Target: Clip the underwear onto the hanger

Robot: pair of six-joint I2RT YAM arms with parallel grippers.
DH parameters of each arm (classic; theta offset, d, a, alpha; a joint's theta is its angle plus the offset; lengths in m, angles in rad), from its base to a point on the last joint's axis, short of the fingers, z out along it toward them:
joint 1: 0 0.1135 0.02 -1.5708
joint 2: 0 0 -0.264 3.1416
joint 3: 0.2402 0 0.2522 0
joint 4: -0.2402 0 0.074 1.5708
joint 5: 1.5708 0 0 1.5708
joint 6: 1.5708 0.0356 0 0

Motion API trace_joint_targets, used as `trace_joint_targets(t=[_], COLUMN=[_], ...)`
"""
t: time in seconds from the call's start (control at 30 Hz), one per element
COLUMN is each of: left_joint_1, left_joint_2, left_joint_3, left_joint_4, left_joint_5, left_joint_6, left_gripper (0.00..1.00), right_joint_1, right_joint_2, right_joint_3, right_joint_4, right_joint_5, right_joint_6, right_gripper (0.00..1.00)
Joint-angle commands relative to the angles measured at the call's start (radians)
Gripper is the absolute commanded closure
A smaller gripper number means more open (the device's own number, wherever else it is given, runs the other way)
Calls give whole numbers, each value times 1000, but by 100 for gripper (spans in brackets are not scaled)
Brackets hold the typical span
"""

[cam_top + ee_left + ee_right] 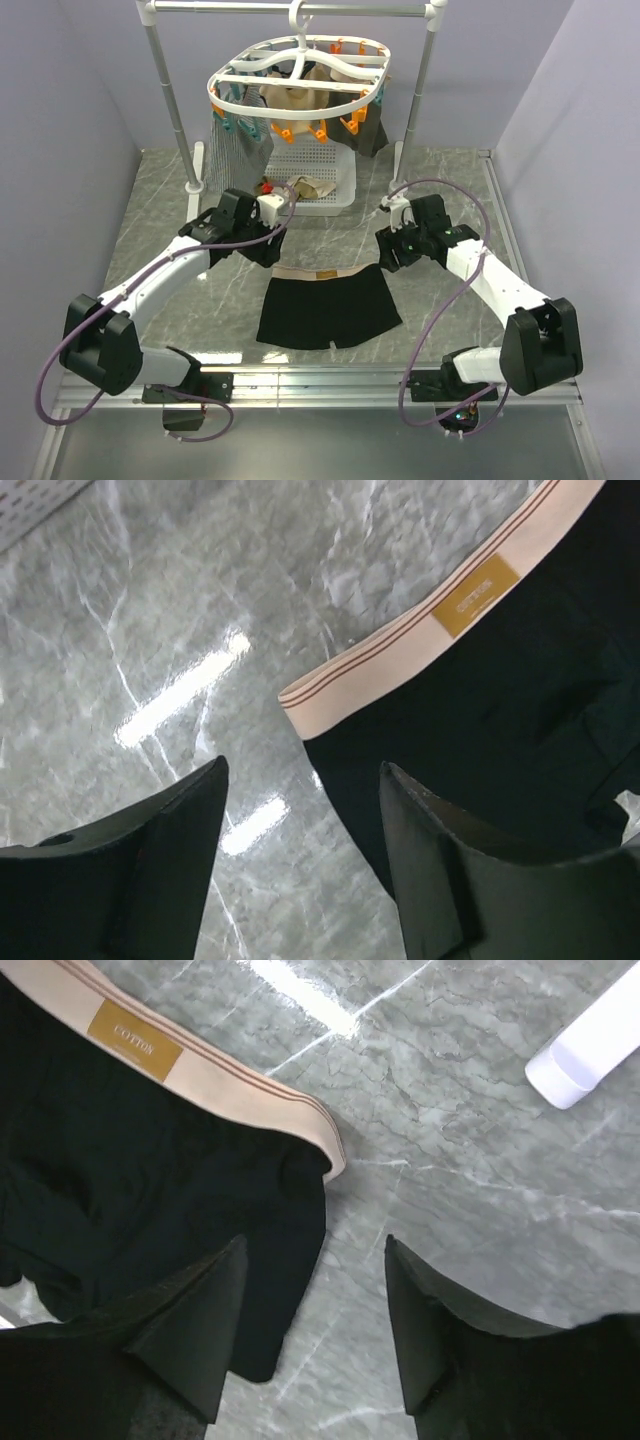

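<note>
The underwear (pixel 328 305) lies flat on the table (pixel 450 190), its waistband toward the hanger (pixel 300 75) hung on the rail (pixel 300 8) behind. The left pincer (pixel 300 775) hangs released over one waistband corner. The right pincer (pixel 315 1245) hangs released over the other, and neither grasps anything.

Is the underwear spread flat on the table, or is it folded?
Spread flat: the underwear lies open on the table, its waistband straight and both legs showing.
</note>
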Motion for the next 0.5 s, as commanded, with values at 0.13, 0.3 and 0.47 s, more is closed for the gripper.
trace_joint_targets(t=[0.13, 0.3, 0.47], left_joint_1=[-3, -4, -3], left_joint_2=[12, 140, 257], left_joint_3=[-95, -87, -35], left_joint_4=[86, 64, 47], left_joint_5=[76, 99, 138], left_joint_6=[-9, -58, -134], left_gripper=[41, 48, 48], right_joint_1=[81, 99, 114], right_joint_2=[63, 188, 305], right_joint_3=[68, 80, 126], right_joint_4=[-97, -145, -169], right_joint_5=[6, -20, -54], right_joint_6=[-66, -57, -14], right_gripper=[42, 43, 44])
